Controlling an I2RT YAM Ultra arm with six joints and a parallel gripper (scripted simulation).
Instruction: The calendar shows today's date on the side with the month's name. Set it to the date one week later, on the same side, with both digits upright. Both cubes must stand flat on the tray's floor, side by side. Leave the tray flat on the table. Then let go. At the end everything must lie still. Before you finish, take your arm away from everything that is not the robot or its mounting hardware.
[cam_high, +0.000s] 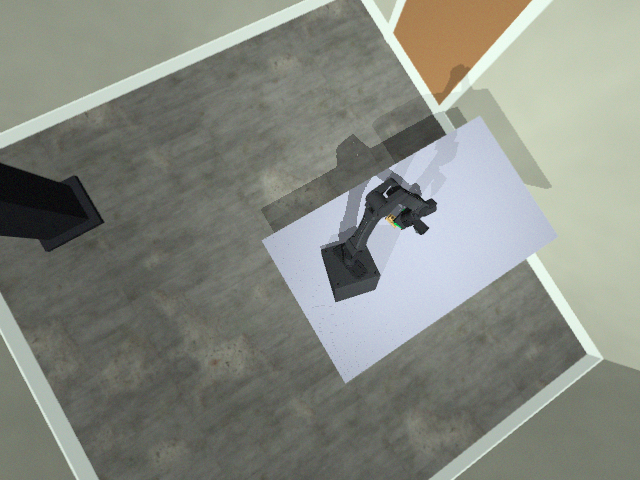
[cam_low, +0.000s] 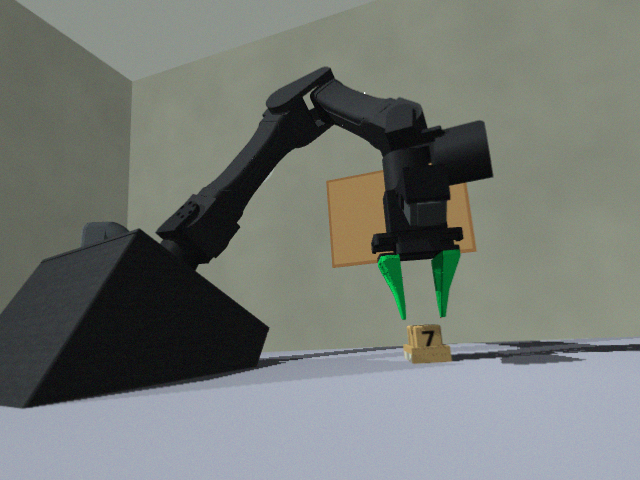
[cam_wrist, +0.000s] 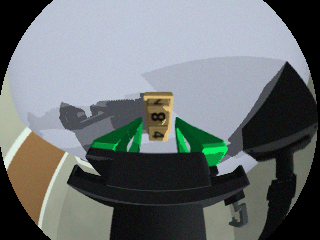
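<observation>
The small wooden calendar is partly hidden by the arm in the top view. Its tray (cam_low: 431, 354) (cam_wrist: 159, 93) sits on the table. Two cubes stand in it side by side. One cube (cam_low: 435, 335) (cam_wrist: 158, 116) has a 7 on its outer end face and an 8 on top. The other cube (cam_wrist: 158, 134) has a 4 on top. The tops' digits lie sideways in the wrist view. The month's name and the date side cannot be read. My gripper (cam_low: 422, 317) (cam_wrist: 158, 121) is open and empty, pointing down just above the cubes, one green finger on each side.
The arm's dark wedge-shaped base (cam_high: 351, 273) (cam_low: 139, 320) stands on the pale table (cam_high: 465, 206) (cam_low: 361, 423). Shadows of the arm fall across the table. A brown panel (cam_low: 356, 222) is on the wall behind. A black column (cam_high: 41, 206) stands away from the table.
</observation>
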